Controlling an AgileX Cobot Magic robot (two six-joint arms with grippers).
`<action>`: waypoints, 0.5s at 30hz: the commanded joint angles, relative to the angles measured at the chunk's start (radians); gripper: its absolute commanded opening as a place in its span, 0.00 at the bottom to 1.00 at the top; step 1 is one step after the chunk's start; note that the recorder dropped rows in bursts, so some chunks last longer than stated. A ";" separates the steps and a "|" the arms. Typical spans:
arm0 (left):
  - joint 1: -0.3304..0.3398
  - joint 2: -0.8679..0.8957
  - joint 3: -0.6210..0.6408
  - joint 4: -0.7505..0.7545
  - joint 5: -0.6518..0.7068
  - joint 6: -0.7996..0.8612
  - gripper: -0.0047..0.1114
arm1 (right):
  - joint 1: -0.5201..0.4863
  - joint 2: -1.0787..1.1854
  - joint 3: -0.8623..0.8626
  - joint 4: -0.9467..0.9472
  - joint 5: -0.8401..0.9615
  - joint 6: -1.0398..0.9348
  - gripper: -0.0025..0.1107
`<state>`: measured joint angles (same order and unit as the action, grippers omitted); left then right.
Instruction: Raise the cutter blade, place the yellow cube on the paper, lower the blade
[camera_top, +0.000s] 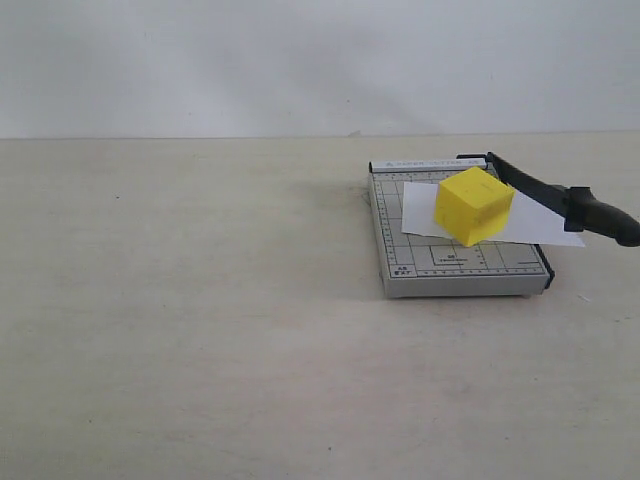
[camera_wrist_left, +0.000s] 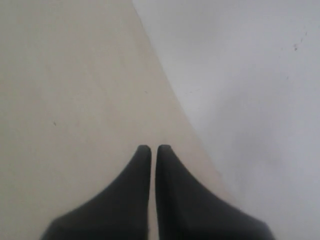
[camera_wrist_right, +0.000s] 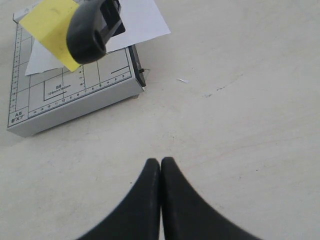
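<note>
The yellow cube (camera_top: 474, 205) rests on the white paper (camera_top: 545, 228), which lies across the grey gridded cutter base (camera_top: 450, 265). The black cutter blade (camera_top: 560, 198) runs along the base's right side, its thick handle end sticking out past the base and lifted a little. In the right wrist view the handle end (camera_wrist_right: 92, 30) covers part of the yellow cube (camera_wrist_right: 47, 22) above the paper (camera_wrist_right: 145, 22). My right gripper (camera_wrist_right: 160, 161) is shut and empty over bare table, short of the cutter. My left gripper (camera_wrist_left: 150, 148) is shut and empty near the table's edge. Neither gripper shows in the exterior view.
The beige table (camera_top: 200, 300) spreads wide to the left and front of the cutter. A pale wall (camera_top: 300, 60) stands behind it. In the left wrist view the table's edge (camera_wrist_left: 170, 95) borders a light grey surface.
</note>
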<state>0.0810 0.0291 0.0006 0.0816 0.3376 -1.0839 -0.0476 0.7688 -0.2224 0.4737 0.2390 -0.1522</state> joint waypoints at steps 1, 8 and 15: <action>0.002 0.008 -0.001 0.200 -0.022 0.444 0.08 | 0.000 0.000 0.001 -0.008 -0.015 -0.003 0.02; 0.002 0.008 -0.001 0.241 -0.024 0.540 0.08 | 0.000 0.000 0.001 -0.008 -0.015 -0.003 0.02; 0.002 0.008 -0.001 0.254 -0.010 0.545 0.08 | 0.000 0.000 -0.017 -0.008 -0.024 -0.008 0.02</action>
<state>0.0810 0.0371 0.0006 0.3175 0.3299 -0.5539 -0.0476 0.7688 -0.2224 0.4737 0.2230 -0.1522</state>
